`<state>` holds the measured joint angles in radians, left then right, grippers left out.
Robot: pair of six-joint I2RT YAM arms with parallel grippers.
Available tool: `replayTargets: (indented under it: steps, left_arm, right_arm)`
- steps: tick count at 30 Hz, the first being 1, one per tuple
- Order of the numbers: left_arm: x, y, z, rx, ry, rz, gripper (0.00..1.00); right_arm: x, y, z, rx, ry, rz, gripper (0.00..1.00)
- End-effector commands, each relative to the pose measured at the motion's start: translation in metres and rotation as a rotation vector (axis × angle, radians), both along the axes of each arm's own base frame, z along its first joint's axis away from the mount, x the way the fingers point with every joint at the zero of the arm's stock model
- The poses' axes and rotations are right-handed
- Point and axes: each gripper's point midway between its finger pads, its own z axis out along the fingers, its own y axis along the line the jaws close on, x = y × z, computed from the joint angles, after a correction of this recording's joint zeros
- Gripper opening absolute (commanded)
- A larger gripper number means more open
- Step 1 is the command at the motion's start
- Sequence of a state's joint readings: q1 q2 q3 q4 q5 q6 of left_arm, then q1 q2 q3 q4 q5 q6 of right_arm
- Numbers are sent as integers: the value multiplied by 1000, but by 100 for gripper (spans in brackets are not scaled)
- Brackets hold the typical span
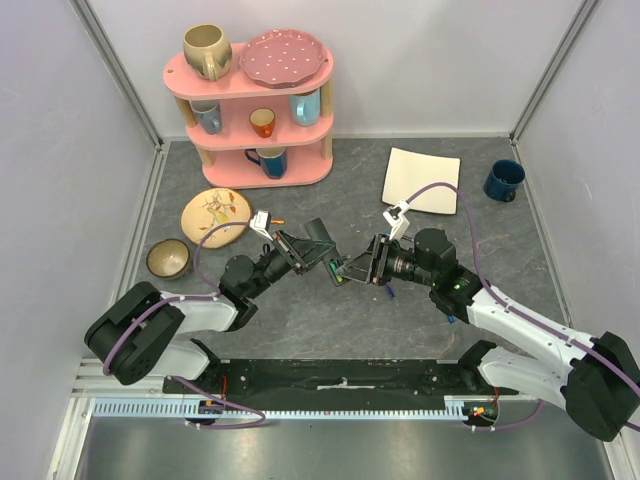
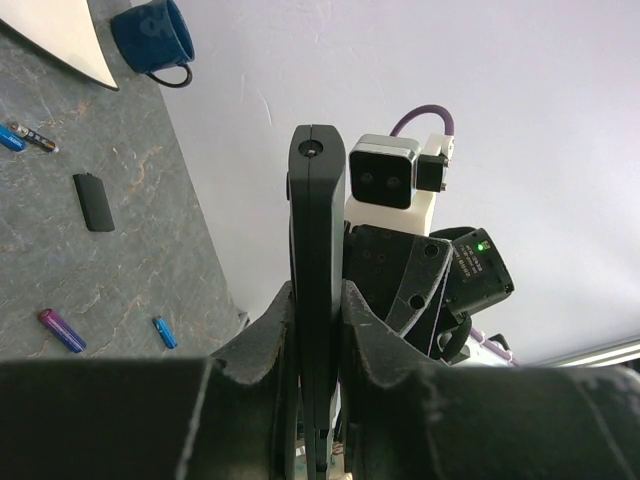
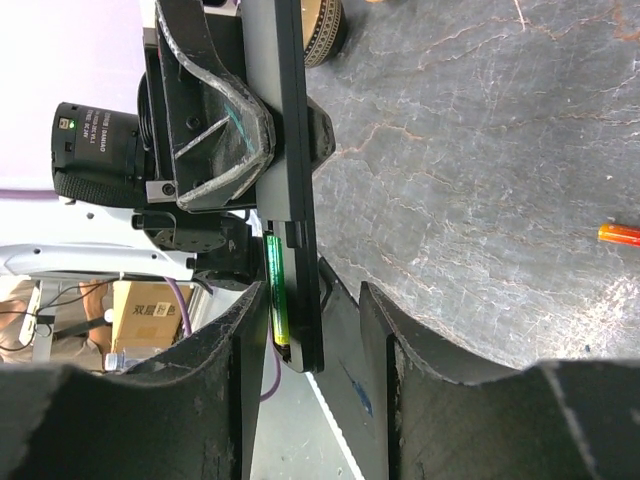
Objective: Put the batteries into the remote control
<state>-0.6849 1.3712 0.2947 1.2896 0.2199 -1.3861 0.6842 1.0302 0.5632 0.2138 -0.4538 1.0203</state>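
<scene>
My left gripper (image 2: 318, 300) is shut on the remote control (image 2: 316, 220), a slim black bar held edge-on above the table. In the right wrist view the remote control (image 3: 290, 190) hangs down between the fingers of my right gripper (image 3: 310, 310), which is open with a gap on the right side. A green battery (image 3: 276, 290) lies in the remote's open compartment, close to the left finger. In the top view both grippers meet at the table's middle, around the remote control (image 1: 330, 262). Loose batteries lie on the table: a purple battery (image 2: 60, 330), a blue battery (image 2: 165, 333) and an orange battery (image 3: 618, 234).
A small black cover (image 2: 94, 202) lies flat on the table. A pink shelf (image 1: 250, 100) with mugs stands at the back left. A white plate (image 1: 422, 180) and a blue mug (image 1: 503, 180) sit at the back right. A patterned plate (image 1: 215, 212) and a bowl (image 1: 168, 258) are on the left.
</scene>
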Motion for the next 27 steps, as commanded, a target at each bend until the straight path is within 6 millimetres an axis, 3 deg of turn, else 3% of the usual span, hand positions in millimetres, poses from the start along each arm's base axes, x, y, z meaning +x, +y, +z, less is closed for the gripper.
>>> replayTargets:
  steps: [1, 22, 25, 27]
  left_arm:
    - [-24, 18, 93, -236, -322, 2, 2]
    - [-25, 18, 103, -253, -339, -4, 2]
    - [-25, 18, 103, -252, -339, -5, 2]
    - [-25, 17, 103, -249, -341, -5, 2]
  right_arm:
    - [-7, 2, -1, 4, -11, 49, 48]
    - [-4, -1, -16, -41, 11, 28, 30]
    - [-4, -1, -16, -39, 13, 27, 32]
    - [-3, -1, -12, -30, 6, 25, 43]
